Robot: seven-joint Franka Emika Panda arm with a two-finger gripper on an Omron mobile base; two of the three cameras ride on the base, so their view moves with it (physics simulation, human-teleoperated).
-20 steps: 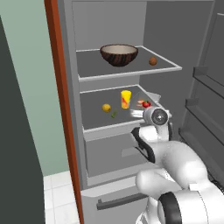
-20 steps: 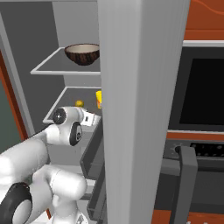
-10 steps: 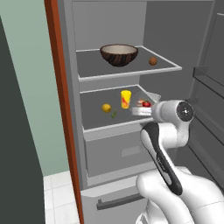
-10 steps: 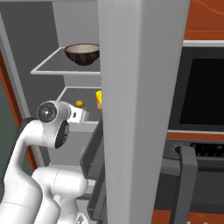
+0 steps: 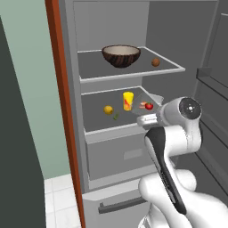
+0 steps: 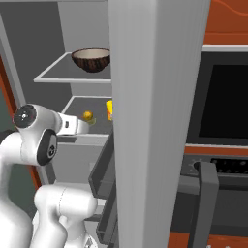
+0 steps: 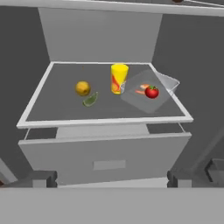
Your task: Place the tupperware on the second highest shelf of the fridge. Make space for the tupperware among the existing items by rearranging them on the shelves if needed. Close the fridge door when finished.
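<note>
Left base view — the tall silver-grey fridge (image 5: 67, 89) stands open. On the upper flat dark grey shelf (image 5: 133, 73) sit a dark brown ribbed bowl (image 5: 121, 55) and a small brown ball (image 5: 155, 63). On the lower dark grey shelf (image 5: 100, 122) are a small orange-yellow fruit (image 5: 108, 109), a tiny green bit (image 5: 116, 116) and a yellow-orange glass (image 5: 128, 100). The shallow pale grey-white tupperware tray (image 5: 149, 101), with its red tomato (image 5: 148, 106), rests at the right end of that lower shelf, just beside the glass. The white arm's wrist is in front of the shelf edge, near the tray.

Right base view — the large silver-grey fridge door (image 6: 155, 116) is swung out and blocks the right half of the interior. Bowl, fruit and part of the glass show past it; black wall oven (image 6: 225, 101) to the right.

Hand view — camera looks down onto the lower shelf. The gripper (image 7: 111, 178) has its two dark tips spread wide, well apart at the bottom corners, nothing between them. The tupperware lies apart from the tips, tilted against the right wall, an orange carrot piece (image 7: 141, 91) beside the tomato.

Judgement: placement looks done — tray is down and released on the lower of the two visible shelves. Step in hand is clearing the arm out. Next move calls for getting behind the door's outer edge and pushing it shut.
</note>
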